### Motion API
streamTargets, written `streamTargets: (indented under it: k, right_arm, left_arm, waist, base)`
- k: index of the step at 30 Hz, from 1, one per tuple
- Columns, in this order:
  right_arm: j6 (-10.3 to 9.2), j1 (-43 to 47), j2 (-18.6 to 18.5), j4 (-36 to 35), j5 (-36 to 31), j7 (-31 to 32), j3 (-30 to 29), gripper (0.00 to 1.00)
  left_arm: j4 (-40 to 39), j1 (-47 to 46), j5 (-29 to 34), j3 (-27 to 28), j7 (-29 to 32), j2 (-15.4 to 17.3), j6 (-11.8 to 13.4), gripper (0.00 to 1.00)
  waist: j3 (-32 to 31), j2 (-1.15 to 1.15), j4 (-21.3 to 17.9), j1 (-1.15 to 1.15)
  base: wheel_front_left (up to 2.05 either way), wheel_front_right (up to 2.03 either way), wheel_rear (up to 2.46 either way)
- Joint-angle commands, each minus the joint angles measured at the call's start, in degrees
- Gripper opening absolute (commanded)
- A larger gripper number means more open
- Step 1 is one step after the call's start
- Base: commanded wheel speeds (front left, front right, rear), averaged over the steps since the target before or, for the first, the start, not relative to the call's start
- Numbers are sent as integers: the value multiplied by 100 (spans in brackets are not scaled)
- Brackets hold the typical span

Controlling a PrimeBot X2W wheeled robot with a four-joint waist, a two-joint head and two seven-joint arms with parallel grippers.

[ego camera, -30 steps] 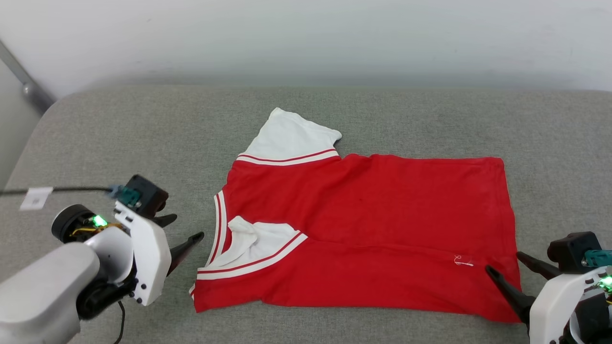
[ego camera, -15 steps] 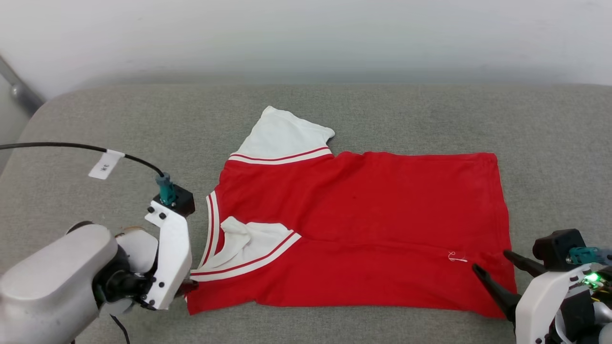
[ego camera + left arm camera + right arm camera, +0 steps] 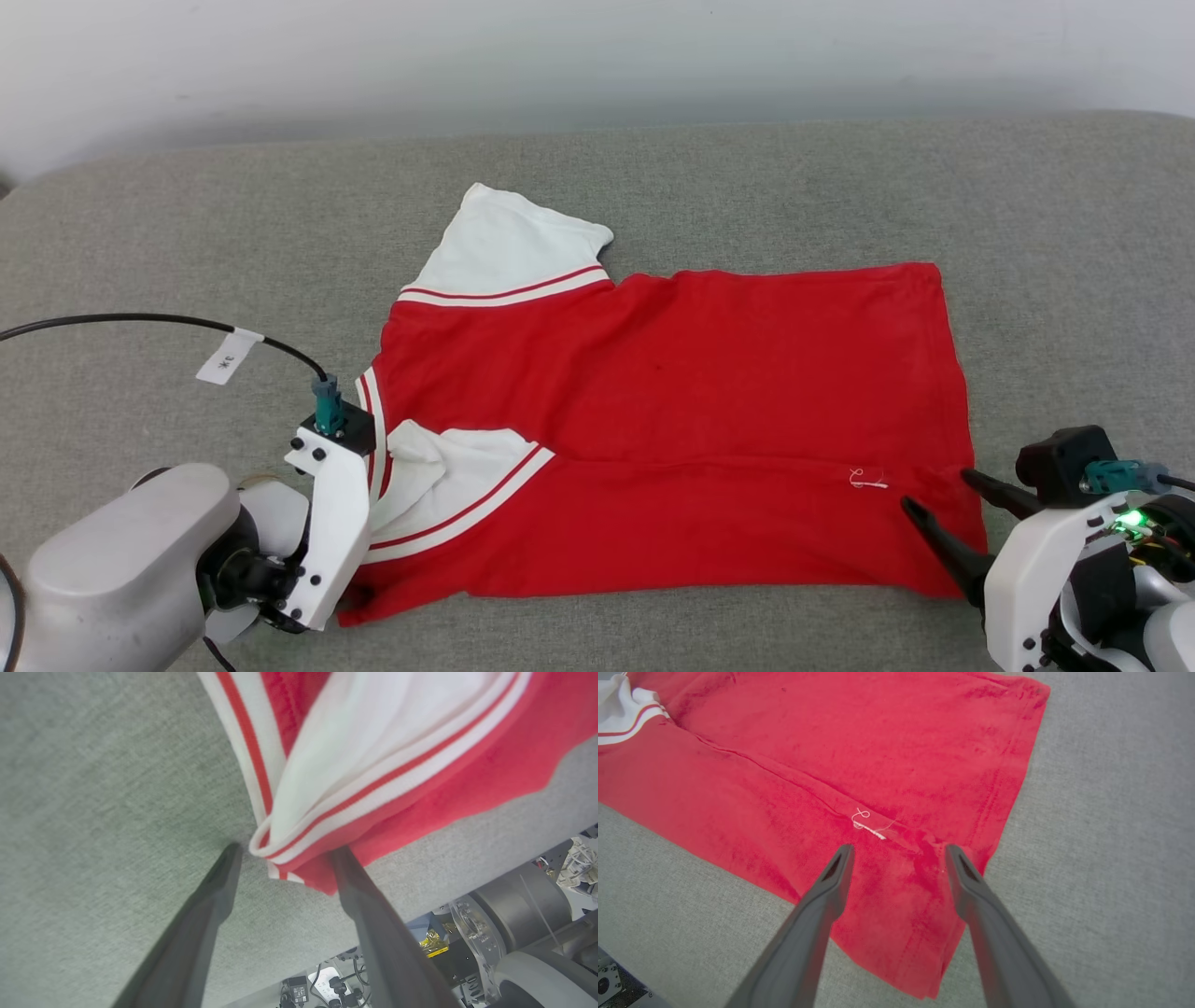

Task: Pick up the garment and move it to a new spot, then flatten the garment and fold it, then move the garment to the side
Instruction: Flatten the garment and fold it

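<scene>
The garment (image 3: pixel 672 401) lies spread on the grey cushion, plain red face up, with no lettering showing. One white sleeve (image 3: pixel 509 252) sticks out at the far left, and the other (image 3: pixel 439 476) is folded over the body near the striped trim. My left gripper (image 3: pixel 286 854) is open, its fingers straddling the garment's near-left corner (image 3: pixel 299 868); in the head view its wrist housing (image 3: pixel 331 523) hides the fingers. My right gripper (image 3: pixel 936 489) is open just over the near-right corner (image 3: pixel 924 933), beside a loose white thread (image 3: pixel 866 823).
The grey cushion (image 3: pixel 187 233) stretches wide around the garment, with a pale wall (image 3: pixel 597 56) behind it. A black cable with a white tag (image 3: pixel 224 359) arcs over the cushion to my left wrist. Beyond the cushion's near edge in the left wrist view are robot parts and wiring (image 3: pixel 490 933).
The head camera has shifted. My left gripper has swung from pointing sideways beside the collar down to the garment's near-left corner. The right gripper stays at the near-right corner.
</scene>
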Motion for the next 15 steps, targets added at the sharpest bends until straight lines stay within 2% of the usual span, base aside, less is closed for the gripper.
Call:
streamTargets:
  k: [1,2,6,10,13,15]
  right_arm:
    - [-4,-88,-8,31,63,-19,13,100]
    - [-4,-130,-31,39,69,-12,8,100]
    - [-4,-246,-174,14,92,32,-62,100]
    - [-4,-381,-464,-111,146,260,-206,100]
    - [-4,-469,-829,-254,269,790,-136,100]
    - [-4,-528,-1100,-386,479,1354,-14,100]
  left_arm:
    - [101,189,32,-77,-78,-112,-56,34]
    - [154,224,6,-84,-85,-141,-83,0]
    - [237,255,-64,-39,-227,-200,-206,0]
    - [151,177,7,-38,-340,-120,-338,0]
    - [20,166,4,-14,-410,-35,-377,0]
    - [-84,173,40,-20,-448,32,-391,0]
  waist:
    - [34,0,-33,0]
    - [37,0,-43,0]
    - [-40,0,-49,0]
    - [-188,0,-7,0]
    - [-279,0,19,0]
    - [-320,0,22,0]
  base:
    - [0,0,0]
    - [0,0,0]
    - [0,0,0]
    - [0,0,0]
    - [0,0,0]
    - [0,0,0]
